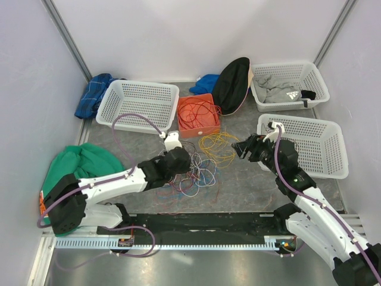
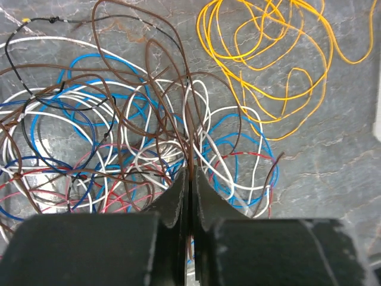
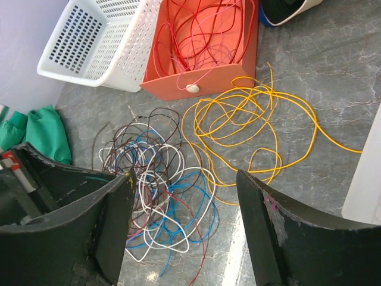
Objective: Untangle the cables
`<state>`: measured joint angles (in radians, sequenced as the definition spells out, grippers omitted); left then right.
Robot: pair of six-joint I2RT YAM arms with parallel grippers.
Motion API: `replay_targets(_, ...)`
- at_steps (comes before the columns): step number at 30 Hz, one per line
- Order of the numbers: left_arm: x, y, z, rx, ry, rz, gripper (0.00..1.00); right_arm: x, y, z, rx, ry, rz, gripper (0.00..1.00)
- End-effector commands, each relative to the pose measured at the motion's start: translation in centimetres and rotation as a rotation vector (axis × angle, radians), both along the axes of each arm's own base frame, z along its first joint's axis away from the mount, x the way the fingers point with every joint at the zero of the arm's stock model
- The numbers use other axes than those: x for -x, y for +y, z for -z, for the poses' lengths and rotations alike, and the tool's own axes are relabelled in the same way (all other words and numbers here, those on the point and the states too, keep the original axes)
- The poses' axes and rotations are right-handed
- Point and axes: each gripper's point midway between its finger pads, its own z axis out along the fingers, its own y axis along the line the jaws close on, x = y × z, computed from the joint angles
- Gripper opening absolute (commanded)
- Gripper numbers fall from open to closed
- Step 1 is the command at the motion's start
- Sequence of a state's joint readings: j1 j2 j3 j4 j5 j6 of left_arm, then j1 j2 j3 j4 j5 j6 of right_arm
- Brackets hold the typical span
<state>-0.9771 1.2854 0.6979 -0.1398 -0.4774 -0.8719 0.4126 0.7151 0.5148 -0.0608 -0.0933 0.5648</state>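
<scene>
A tangle of thin cables (image 1: 195, 176) in brown, white, blue, red and black lies on the grey table just ahead of my left arm. My left gripper (image 2: 189, 177) is low over that tangle (image 2: 119, 137), shut on a brown cable (image 2: 188, 137) that runs up between its fingers. A loose yellow cable (image 1: 217, 146) loops apart on the right (image 2: 271, 95). More red cables lie inside an orange box (image 1: 198, 116). My right gripper (image 1: 241, 148) hovers above the table, open and empty (image 3: 184, 174), looking down on the tangle (image 3: 161, 179) and the yellow cable (image 3: 238, 113).
White baskets stand at the back left (image 1: 138, 104), back right (image 1: 289, 83) and right (image 1: 309, 143). A green cloth (image 1: 83, 164) lies at the left, with blue cloths (image 1: 94, 94) and a black cap (image 1: 231, 83) at the back. A black strip (image 1: 202, 229) edges the front.
</scene>
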Motion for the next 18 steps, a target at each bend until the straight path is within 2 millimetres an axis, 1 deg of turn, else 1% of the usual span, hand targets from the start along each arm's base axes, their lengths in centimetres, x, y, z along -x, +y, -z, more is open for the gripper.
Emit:
replay_targets(1,-0.5,0.7,-5.7,0.066,-0.121,0.007,0.02,0.1,0.9,-3.8,-0.058,-0.081,-0.043,0.75)
replay_targets(2,-0.8,0.6,-8.1,0.088,-0.165,0.009,0.02,0.2,1.0,-4.2,-0.060,-0.086,-0.051,0.75)
replay_targets(3,-0.8,0.9,-10.1,0.104,-0.202,0.014,0.02,0.4,1.3,-4.6,-0.059,-0.093,-0.067,0.75)
replay_targets(4,-0.6,1.6,-12.5,0.108,-0.255,0.032,0.02,0.5,1.5,-5.4,-0.068,-0.105,-0.078,0.75)
replay_targets(5,-0.6,1.6,-15.8,0.150,-0.309,0.045,0.02,0.8,1.9,-5.8,-0.075,-0.112,-0.102,0.75)
replay_targets(7,0.0,2.0,-19.5,0.167,-0.377,0.094,0.02,1.2,2.7,-6.9,-0.094,-0.144,-0.142,0.75)
replay_targets(8,0.2,2.0,-22.6,0.203,-0.419,0.110,0.02,1.5,3.2,-6.9,-0.101,-0.139,-0.176,0.75)
replay_targets(9,0.4,2.0,-24.1,0.209,-0.440,0.129,0.02,1.7,4.0,-8.1,-0.128,-0.186,-0.207,0.76)
replay_targets(10,0.9,1.9,-24.8,0.185,-0.443,0.178,0.02,1.9,4.6,-8.4,-0.151,-0.190,-0.237,0.77)
replay_targets(11,1.2,1.6,-27.5,0.211,-0.474,0.199,0.02,2.1,5.4,-8.5,-0.163,-0.185,-0.286,0.77)
replay_targets(12,1.6,1.1,-28.4,0.208,-0.483,0.249,0.02,2.3,6.2,-9.3,-0.178,-0.204,-0.320,0.77)
replay_targets(13,2.0,1.2,-30.0,0.216,-0.496,0.269,0.02,2.5,6.7,-10.4,-0.195,-0.221,-0.345,0.77)
replay_targets(14,2.1,0.9,-30.3,0.211,-0.496,0.288,0.02,2.4,7.5,-10.5,-0.198,-0.215,-0.372,0.77)
replay_targets(15,2.2,0.8,-30.7,0.206,-0.503,0.307,0.02,2.9,8.3,-11.5,-0.214,-0.242,-0.402,0.78)
replay_targets(16,2.3,0.9,-31.5,0.214,-0.516,0.308,0.02,3.0,8.8,-12.6,-0.227,-0.267,-0.418,0.79)
replay_targets(17,2.3,0.8,-31.6,0.209,-0.516,0.311,0.02,3.1,9.4,-12.8,-0.230,-0.271,-0.437,0.79)
replay_targets(18,2.3,0.9,-31.7,0.203,-0.523,0.313,0.02,3.5,10.3,-13.4,-0.239,-0.287,-0.460,0.79)
